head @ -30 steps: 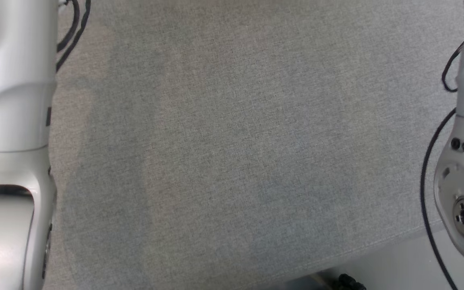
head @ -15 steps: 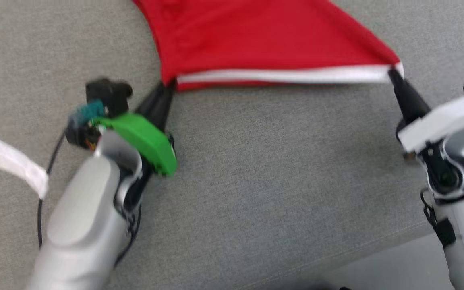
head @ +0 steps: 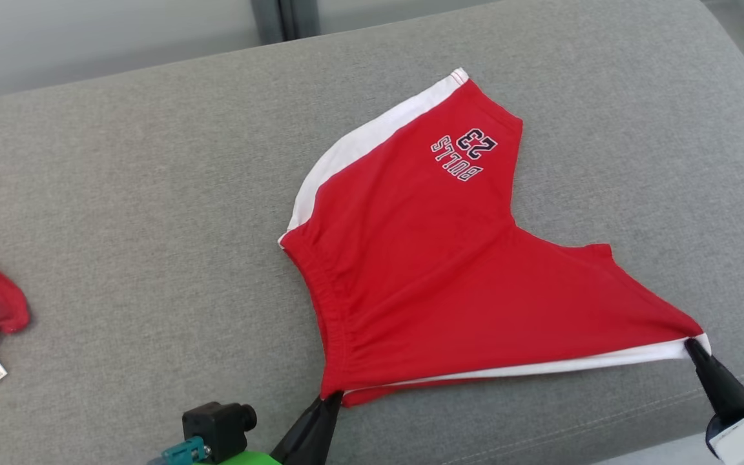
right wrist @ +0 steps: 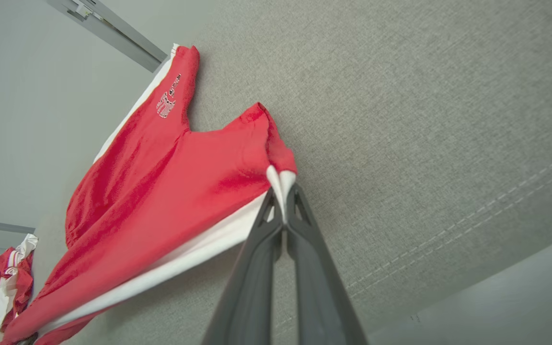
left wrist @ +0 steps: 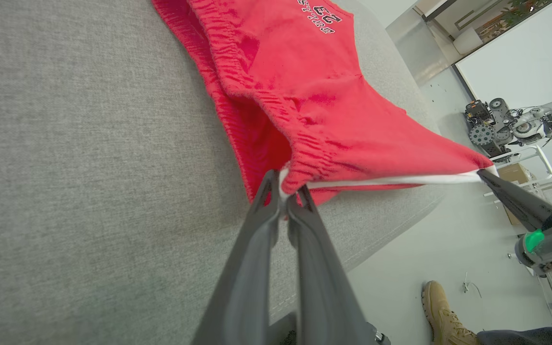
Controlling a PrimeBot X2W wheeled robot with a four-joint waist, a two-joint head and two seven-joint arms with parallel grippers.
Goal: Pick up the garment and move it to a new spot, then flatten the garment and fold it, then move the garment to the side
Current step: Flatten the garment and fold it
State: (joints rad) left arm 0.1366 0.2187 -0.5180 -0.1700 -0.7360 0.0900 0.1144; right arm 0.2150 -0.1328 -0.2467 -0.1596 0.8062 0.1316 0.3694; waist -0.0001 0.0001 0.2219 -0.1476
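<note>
both hands (head: 332, 395) pinch red shorts (head: 436, 278) stretched over grey couch (head: 139, 194)

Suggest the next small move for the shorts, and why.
Probably lower both grippers together to lay the near edge on the cushion. The left gripper pinches the waistband corner, the right gripper the white-striped hem corner; the shorts lie spread farther out, but the stretched near edge looks raised.
</note>
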